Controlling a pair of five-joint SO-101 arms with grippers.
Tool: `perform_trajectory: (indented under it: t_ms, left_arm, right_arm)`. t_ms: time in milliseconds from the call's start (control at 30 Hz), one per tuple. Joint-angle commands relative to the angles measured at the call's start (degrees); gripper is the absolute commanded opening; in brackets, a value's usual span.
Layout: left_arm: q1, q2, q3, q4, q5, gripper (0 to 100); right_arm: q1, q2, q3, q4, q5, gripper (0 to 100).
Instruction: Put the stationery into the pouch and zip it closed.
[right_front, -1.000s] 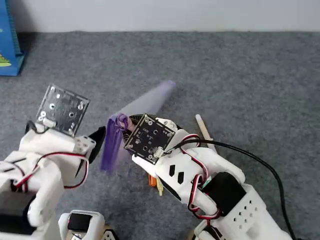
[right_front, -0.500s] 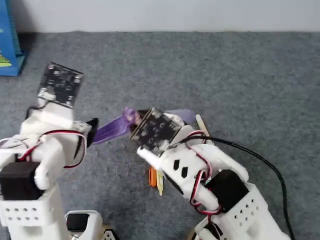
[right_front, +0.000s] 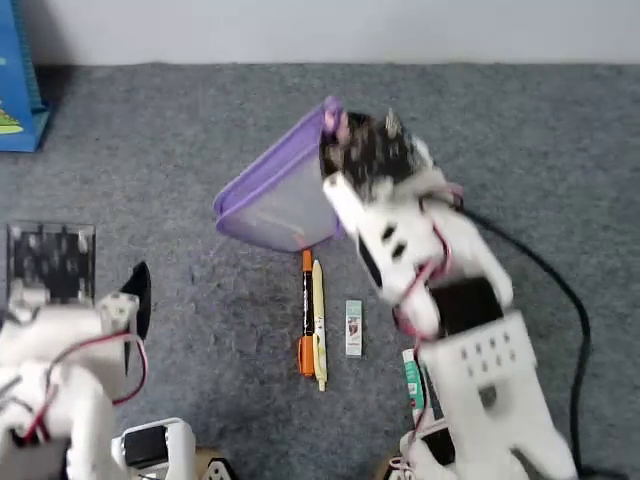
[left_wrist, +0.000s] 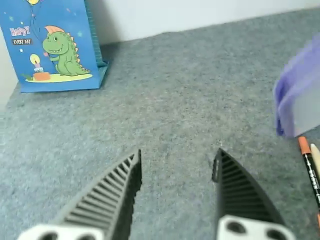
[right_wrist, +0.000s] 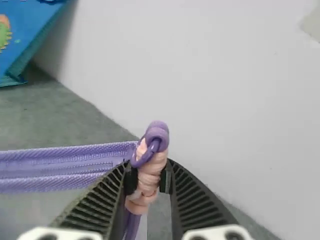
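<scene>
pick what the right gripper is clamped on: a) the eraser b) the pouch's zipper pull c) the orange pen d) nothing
B: in the right wrist view the right gripper is shut on the zipper pull of the purple pouch, while the orange pen lies on the table.

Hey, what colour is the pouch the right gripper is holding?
Purple, with a paler see-through side. The pouch shows best in the high view.

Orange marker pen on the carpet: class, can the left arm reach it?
Probably yes: the left gripper is open, and only bare grey carpet lies between it and the orange marker pen.
</scene>
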Motion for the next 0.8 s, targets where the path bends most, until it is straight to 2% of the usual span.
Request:
perform_trajectory:
  t_ms: [0, 133, 400, 567, 767]
  left_arm:
    - [-0.3, -7.3, 2.5, -0.4, 0.6, 23]
    - [-0.3, -13.1, 6.0, -0.4, 0.6, 23]
    - [-0.4, -15.6, 9.3, 0.5, 0.7, 23]
    - [-0.4, -15.7, 9.3, 0.8, 2.0, 23]
    - [-0.4, -15.7, 9.3, 0.8, 2.2, 23]
  right_arm:
    - [2.1, 12.1, -15.8, -1.8, -0.4, 0.7]
    - [2.3, 26.2, -32.4, 0.2, -0.3, 0.7]
    - [1.4, 49.7, -64.2, 11.7, 7.8, 0.7]
    - [1.3, 54.0, -78.0, 22.8, 7.7, 0.7]
    - [2.9, 54.3, -85.4, 32.8, 8.1, 0.7]
